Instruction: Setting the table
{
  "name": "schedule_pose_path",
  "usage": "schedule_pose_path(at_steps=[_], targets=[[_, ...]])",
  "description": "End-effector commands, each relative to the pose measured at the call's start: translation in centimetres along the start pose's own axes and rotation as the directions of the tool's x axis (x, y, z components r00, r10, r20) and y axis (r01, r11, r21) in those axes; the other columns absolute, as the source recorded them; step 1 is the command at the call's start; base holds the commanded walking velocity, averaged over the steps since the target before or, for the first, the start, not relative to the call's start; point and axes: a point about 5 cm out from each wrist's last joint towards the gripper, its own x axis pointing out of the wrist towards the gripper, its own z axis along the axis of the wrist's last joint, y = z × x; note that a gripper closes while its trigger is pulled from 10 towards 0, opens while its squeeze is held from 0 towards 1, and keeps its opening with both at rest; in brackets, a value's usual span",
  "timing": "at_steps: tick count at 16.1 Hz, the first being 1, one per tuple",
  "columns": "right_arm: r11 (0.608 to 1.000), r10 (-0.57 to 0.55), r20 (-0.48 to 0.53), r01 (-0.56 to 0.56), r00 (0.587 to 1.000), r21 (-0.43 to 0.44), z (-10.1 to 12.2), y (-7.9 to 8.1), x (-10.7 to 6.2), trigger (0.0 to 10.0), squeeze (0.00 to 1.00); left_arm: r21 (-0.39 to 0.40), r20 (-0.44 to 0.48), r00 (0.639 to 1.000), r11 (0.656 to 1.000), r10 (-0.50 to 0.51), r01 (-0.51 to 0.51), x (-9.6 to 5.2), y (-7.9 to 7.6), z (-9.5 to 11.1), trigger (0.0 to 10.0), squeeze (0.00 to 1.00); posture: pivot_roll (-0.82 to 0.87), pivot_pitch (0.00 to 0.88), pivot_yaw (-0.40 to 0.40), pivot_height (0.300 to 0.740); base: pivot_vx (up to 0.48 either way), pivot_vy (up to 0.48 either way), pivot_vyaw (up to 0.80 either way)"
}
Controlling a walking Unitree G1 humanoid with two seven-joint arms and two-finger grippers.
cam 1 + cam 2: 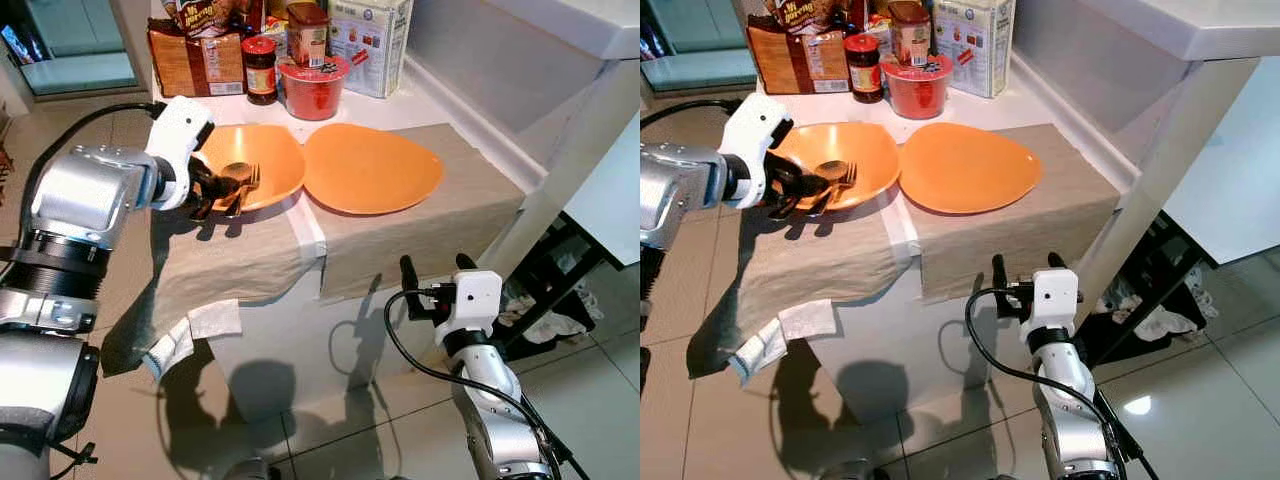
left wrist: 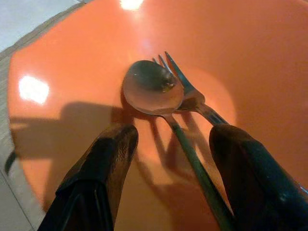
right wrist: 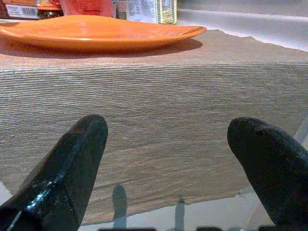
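Left gripper (image 1: pixel 222 196) over the near rim of the left orange plate (image 1: pixel 275 150), fingers (image 2: pixel 103 163) spread apart and straddling the spoon's handle; nothing clamped. In the plate lie a metal spoon (image 2: pixel 153 91) and a metal fork (image 2: pixel 185 86), side by side and touching, spoon bowl partly over the fork's tines, the spoon's handle running back between the fingers toward the wrist camera, the fork's passing under the right-hand finger. Second orange plate (image 1: pixel 372 166) sits just beside the first, rims touching or nearly so; I cannot tell which. Both rest on beige cloth mats (image 1: pixel 420 225) draped over the front of a white table (image 1: pixel 290 330). Jars and boxes (image 1: pixel 300 50) crowd the back edge. Right gripper (image 1: pixel 437 281) is in front of the table, at about table-top height, fingers (image 3: pixel 72 163) wide apart, empty. Handling judgement: spoon and fork are light, rigid and slick, and the glossy plate gives little friction, so they will likely skid or pivot if nudged at the heads. Best hold looks to be across the handles where they lie close together, pinching both at once; a grip on one alone risks the other sliding. Handles sit flat against the plate, so fingertips must get low. The plates look hard and possibly breakable; the loose cloth could drag if snagged.
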Motion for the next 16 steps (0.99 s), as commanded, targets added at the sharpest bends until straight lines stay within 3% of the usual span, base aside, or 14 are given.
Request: schedule_pose_path(at_steps=[1, 5, 6, 8, 16], targets=[[1.0, -0.007, 0.015, 0.007, 1.0, -0.009, 0.39, -0.16, 0.01, 10.0, 0.0, 0.016, -0.002, 1.0, 1.0, -0.003, 0.003, 0.08, -0.08, 0.49, 10.0, 0.0, 0.14, 0.0, 0.016, 0.74, 0.0, 0.0, 0.0], [1.0, -0.009, 0.012, 0.009, 1.0, -0.01, 0.34, -0.15, -0.01, 10.0, 0.0, 0.001, -0.015, 1.0, 1.0, 0.006, -0.006, 0.53, 0.13, 0.24, 10.0, 0.0, 0.14, 0.0, 0.017, 0.74, 0.0, 0.0, 0.0], [1.0, -0.01, 0.012, 0.01, 1.0, -0.011, 0.34, -0.18, -0.02, 10.0, 0.0, 0.001, -0.014, 1.0, 1.0, 0.007, -0.007, 0.59, 0.13, 0.29, 8.8, 0.0, 0.14, 0.0, 0.017, 0.74, 0.0, 0.0, 0.0], [1.0, -0.011, 0.012, 0.011, 1.0, -0.013, 0.38, -0.21, -0.03, 10.0, 0.0, -0.005, -0.012, 1.0, 1.0, 0.012, -0.012, 0.73, 0.16, 0.37, 0.0, 0.0, 0.13, 0.0, 0.017, 0.74, 0.0, 0.0, 0.0], [1.0, -0.012, 0.009, 0.012, 1.0, -0.012, 0.37, -0.16, -0.04, 10.0, 0.0, -0.003, -0.027, 0.999, 1.0, 0.023, -0.023, 1.05, 0.21, 0.26, 0.0, 0.0, 0.13, 0.0, 0.018, 0.74, 0.0, 0.0, 0.0]])
